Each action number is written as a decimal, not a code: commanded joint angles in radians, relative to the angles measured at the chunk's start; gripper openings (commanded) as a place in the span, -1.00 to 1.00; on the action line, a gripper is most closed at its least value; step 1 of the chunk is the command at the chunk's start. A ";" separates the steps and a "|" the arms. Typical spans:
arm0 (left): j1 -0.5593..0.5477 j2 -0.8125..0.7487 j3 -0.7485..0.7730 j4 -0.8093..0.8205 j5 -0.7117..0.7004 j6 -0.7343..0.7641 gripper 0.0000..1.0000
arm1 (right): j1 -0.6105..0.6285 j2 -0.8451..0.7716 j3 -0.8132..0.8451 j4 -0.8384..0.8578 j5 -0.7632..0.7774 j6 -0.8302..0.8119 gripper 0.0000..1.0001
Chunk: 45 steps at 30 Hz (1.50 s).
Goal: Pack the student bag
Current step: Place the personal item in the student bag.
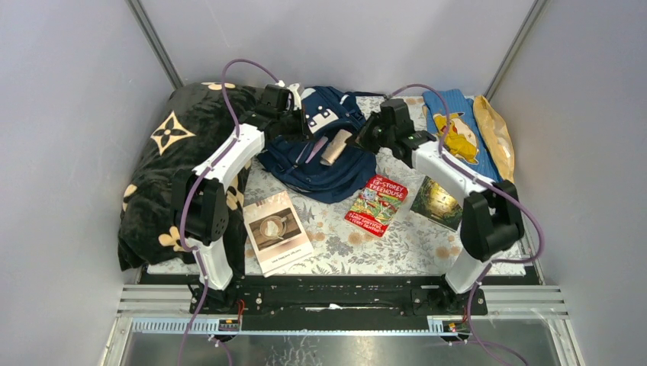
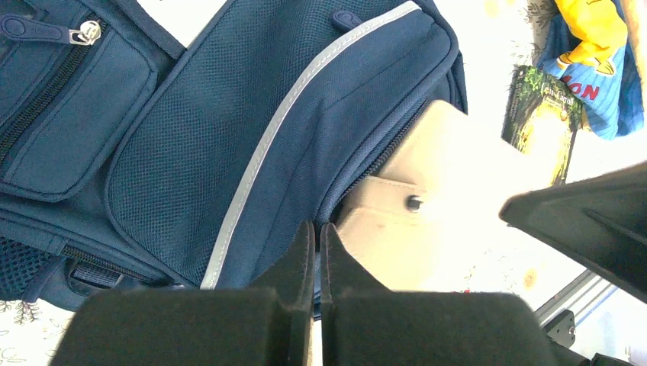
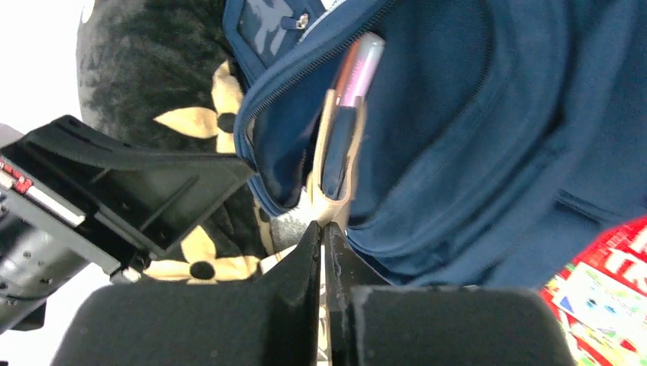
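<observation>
Plain grey walls (image 1: 69,114); floral tabletop (image 1: 412,244) (aluminium rails (image 1: 534,297) nearside).

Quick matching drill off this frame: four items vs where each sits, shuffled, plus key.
1 student bag
2 black blanket
3 red book
4 tan pouch

A pinched by the right gripper, partly inside the bag
B far left, bunched up
C back centre, zip open
D lying flat, in front of the bag

Pairs: 1-C, 2-B, 3-D, 4-A
</observation>
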<state>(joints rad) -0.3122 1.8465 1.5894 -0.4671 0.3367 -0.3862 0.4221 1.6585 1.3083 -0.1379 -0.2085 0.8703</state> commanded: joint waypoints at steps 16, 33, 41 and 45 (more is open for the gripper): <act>0.013 -0.007 0.025 0.023 0.046 -0.027 -1.00 | 0.039 0.251 0.067 0.249 0.125 0.038 -1.00; 0.014 -0.024 -0.018 0.049 0.079 -0.050 -1.00 | 0.045 0.358 0.079 0.240 0.373 0.141 -1.00; 0.013 -0.021 -0.055 0.091 0.127 -0.053 -1.00 | 0.046 0.396 0.077 0.325 0.247 0.138 -1.00; 0.013 -0.022 -0.060 0.073 0.126 -0.040 -0.95 | 0.046 0.346 0.001 0.437 0.182 0.114 -0.52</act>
<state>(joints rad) -0.3119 1.8469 1.5379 -0.4267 0.4206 -0.4133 0.4706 2.0464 1.3548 0.1570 0.0269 0.9985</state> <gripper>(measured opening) 0.013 0.098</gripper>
